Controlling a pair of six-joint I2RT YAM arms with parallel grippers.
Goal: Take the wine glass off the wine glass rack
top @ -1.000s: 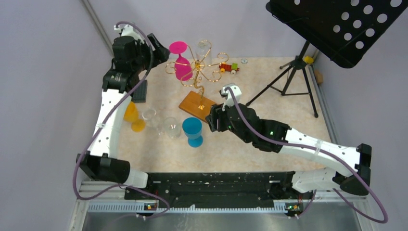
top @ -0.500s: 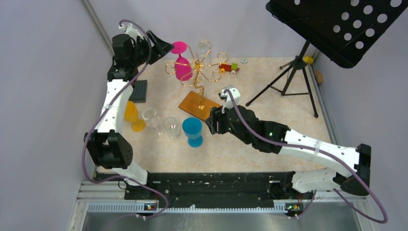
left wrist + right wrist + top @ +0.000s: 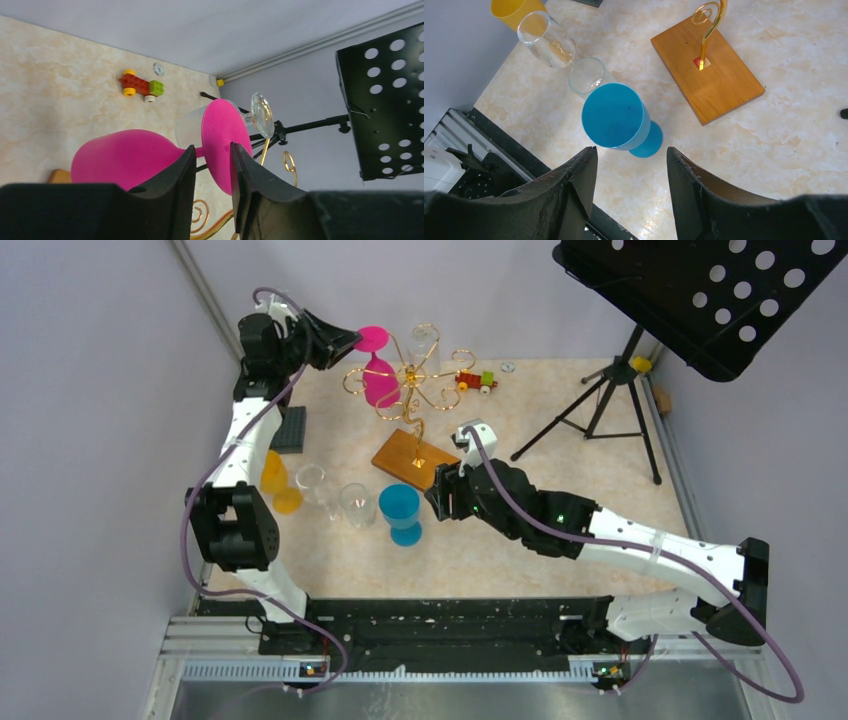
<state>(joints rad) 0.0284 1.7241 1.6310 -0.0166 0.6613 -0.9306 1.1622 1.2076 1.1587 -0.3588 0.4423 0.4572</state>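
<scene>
Left of the wine glass rack point(image 3: 400, 453), straddling the foot of the magenta wine glass point(image 3: 125, 157), left gripper point(image 3: 212, 150) ajar; right gripper point(image 3: 631, 165) gaping, farther off.

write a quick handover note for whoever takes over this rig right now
Left hand: fingers straddle the foot of the pink wine glass; a firm grip cannot be confirmed.
Right hand: open, empty, above the blue cup.
The pink wine glass hangs on the wine glass rack, with a clear glass on the rack too.
Done: approach to the foot.
Left: clamp, slide the glass off the wire arm, set it down.
</scene>
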